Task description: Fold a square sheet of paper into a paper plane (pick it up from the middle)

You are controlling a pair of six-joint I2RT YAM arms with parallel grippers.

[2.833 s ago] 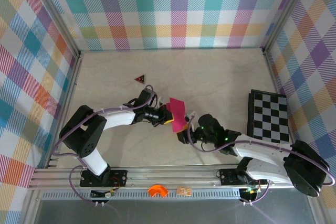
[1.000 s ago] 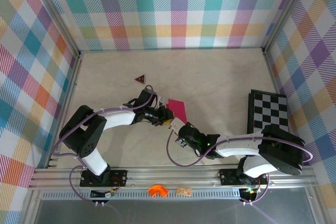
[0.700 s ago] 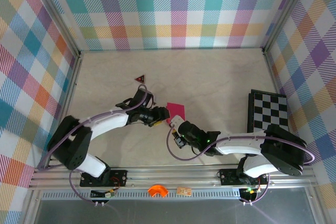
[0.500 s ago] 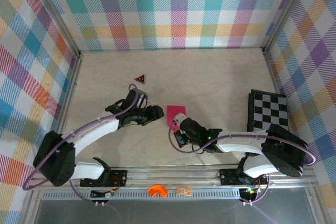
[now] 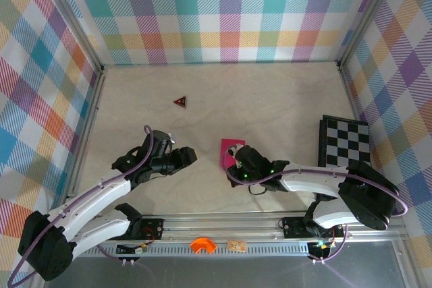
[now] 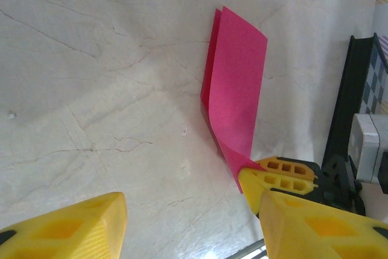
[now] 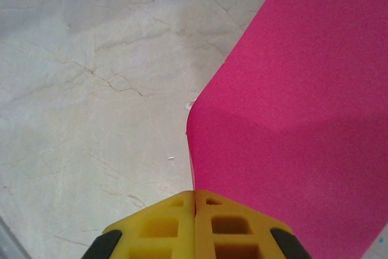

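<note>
Left gripper (image 6: pixel 188 228) wide, right gripper (image 7: pixel 195 201) tight

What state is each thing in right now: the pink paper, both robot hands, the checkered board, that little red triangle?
pink paper: folded double, one corner pinched and bent.
right fingers: shut on that corner.
left fingers: open, empty, apart from the pink paper.
checkerboard: lying flat, untouched.
red triangle: lying flat, alone.

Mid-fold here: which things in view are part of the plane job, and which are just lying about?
Job in hand:
- folded pink paper, pinched at its near end by the right gripper
- left gripper, open, apart from the paper

Lying about:
- checkerboard, at the right
- small dark red triangle, further back
- orange piece, on the front rail
</note>
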